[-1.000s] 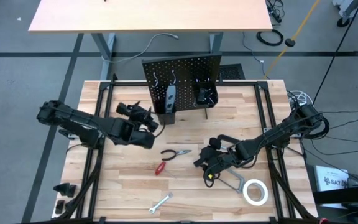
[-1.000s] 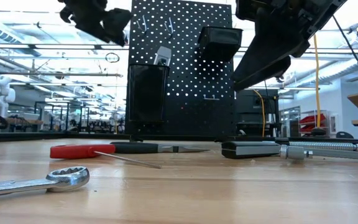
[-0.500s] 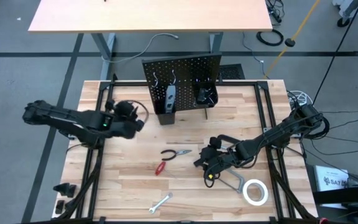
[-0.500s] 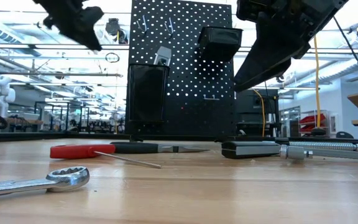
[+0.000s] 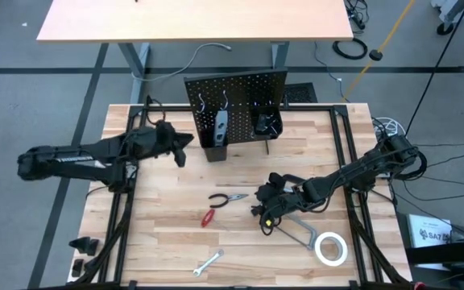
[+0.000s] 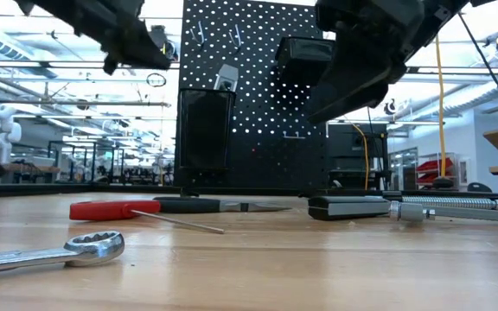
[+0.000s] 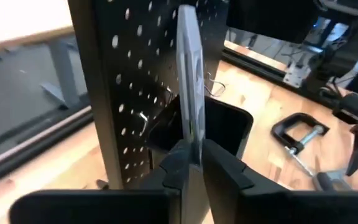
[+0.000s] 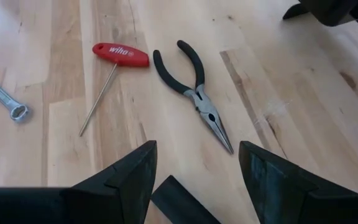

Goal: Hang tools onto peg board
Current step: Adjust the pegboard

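While the open right gripper [image 5: 263,219] hovers centre-right over the pliers [image 8: 194,93], the left gripper [image 5: 182,148], upper left, is near the peg board, its jaws narrowed; the level [image 5: 221,122] is stowed.

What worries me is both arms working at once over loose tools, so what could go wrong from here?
1. The right gripper hovers with open fingers near the pliers, with the bar clamp right beside it. Coming down, it might nudge the clamp or push the pliers away.
2. The left gripper sits close to the peg board. A careless swing could bump the panel or the level standing in its bin.
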Controlling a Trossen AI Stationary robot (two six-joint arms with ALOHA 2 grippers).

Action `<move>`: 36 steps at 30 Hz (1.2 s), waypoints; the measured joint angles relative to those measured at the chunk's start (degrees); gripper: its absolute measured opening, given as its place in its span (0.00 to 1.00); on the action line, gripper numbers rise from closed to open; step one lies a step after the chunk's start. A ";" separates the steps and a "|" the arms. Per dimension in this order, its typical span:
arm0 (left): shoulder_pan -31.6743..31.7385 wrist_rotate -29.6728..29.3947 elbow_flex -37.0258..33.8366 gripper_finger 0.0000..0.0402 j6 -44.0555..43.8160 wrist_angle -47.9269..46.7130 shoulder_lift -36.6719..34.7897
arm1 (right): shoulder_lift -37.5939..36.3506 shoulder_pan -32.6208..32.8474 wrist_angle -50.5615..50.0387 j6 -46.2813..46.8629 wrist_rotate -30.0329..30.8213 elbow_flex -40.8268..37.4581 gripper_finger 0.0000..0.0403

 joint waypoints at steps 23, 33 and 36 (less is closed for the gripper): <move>18.52 21.56 -0.90 0.01 -0.90 10.93 7.67 | 0.00 -0.08 -0.22 -3.01 -0.10 0.00 0.55; 20.81 22.23 -0.90 0.01 -0.47 13.61 11.78 | 0.00 -0.42 -0.24 -2.87 -0.09 0.00 0.55; 21.74 22.11 -0.90 0.01 -0.33 13.61 11.78 | 0.00 -0.39 -0.28 -2.87 -0.10 0.00 0.55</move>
